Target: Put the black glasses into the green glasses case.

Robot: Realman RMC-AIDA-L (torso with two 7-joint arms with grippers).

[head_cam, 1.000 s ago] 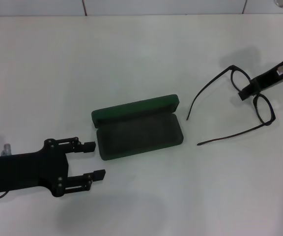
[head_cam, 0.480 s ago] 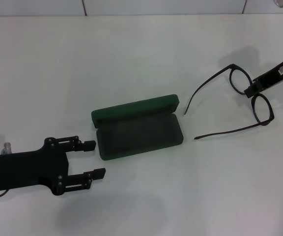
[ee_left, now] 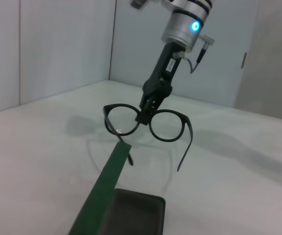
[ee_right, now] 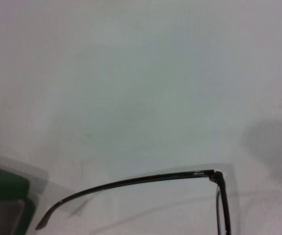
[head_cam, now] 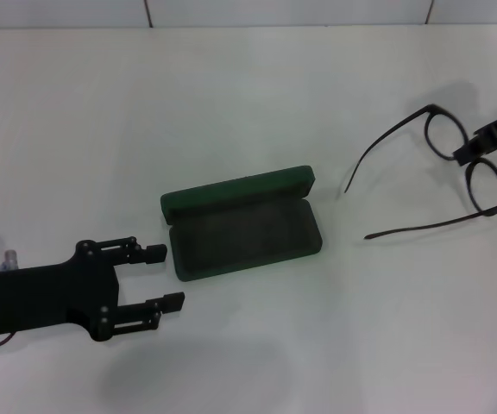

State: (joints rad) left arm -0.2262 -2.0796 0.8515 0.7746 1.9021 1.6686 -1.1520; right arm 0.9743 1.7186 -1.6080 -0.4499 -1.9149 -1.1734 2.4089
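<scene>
At the lower left of the head view our left gripper (head_cam: 164, 278) hovers just beside the near-left corner of the green glasses case (head_cam: 242, 226), jaws spread and holding nothing. The case lies open in the middle of the white table (head_cam: 231, 103), lid tipped back toward the far side, lining facing up.

Farther off, at the upper right edge of the frame, our right gripper (head_cam: 490, 136) pinches the black glasses (head_cam: 456, 168) at the bridge, lifted off the table with both temple arms unfolded and trailing toward the case; the left wrist view shows them hanging clear above the surface (ee_left: 148, 125).

The risk, as we judge it, is those spread temples: they may catch on the case rim or lid and leave the frame perched across the opening. A bridge-only pinch could also let the frame swivel or slip. Nothing lies between glasses and case.
</scene>
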